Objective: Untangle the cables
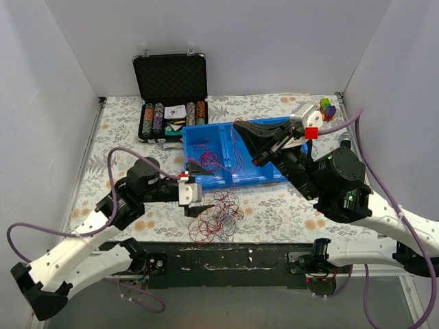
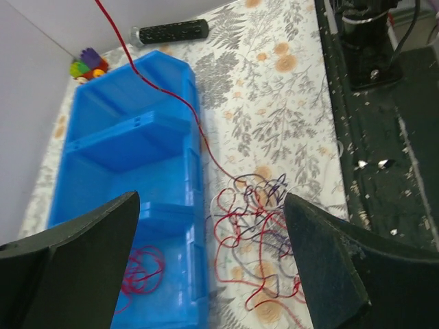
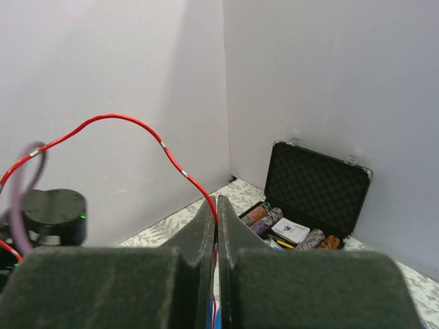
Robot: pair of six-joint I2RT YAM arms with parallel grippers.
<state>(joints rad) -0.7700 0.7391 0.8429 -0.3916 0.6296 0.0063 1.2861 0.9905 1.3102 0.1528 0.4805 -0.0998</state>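
The cables lie in a loose red, purple and white tangle (image 1: 218,216) (image 2: 264,233) on the floral cloth, just in front of the blue tray (image 1: 267,175) (image 2: 123,147). My left gripper (image 1: 200,188) (image 2: 211,199) hangs open above the tray's near edge. One finger (image 2: 82,260) is over the tray, the other (image 2: 343,267) over the tangle, and nothing is between them. A red coil (image 2: 140,271) lies in the tray's left compartment. My right gripper (image 1: 238,124) (image 3: 217,205) is raised over the tray, shut on a red cable (image 3: 130,122) that hangs slack down to the tangle.
An open black case (image 1: 171,89) (image 3: 315,199) of poker chips stands behind the tray at the left. Coloured blocks (image 1: 328,108) (image 2: 89,64) and a black cylinder (image 2: 169,31) lie at the back right. White walls enclose the table, and a black base plate (image 1: 233,257) lines its near edge.
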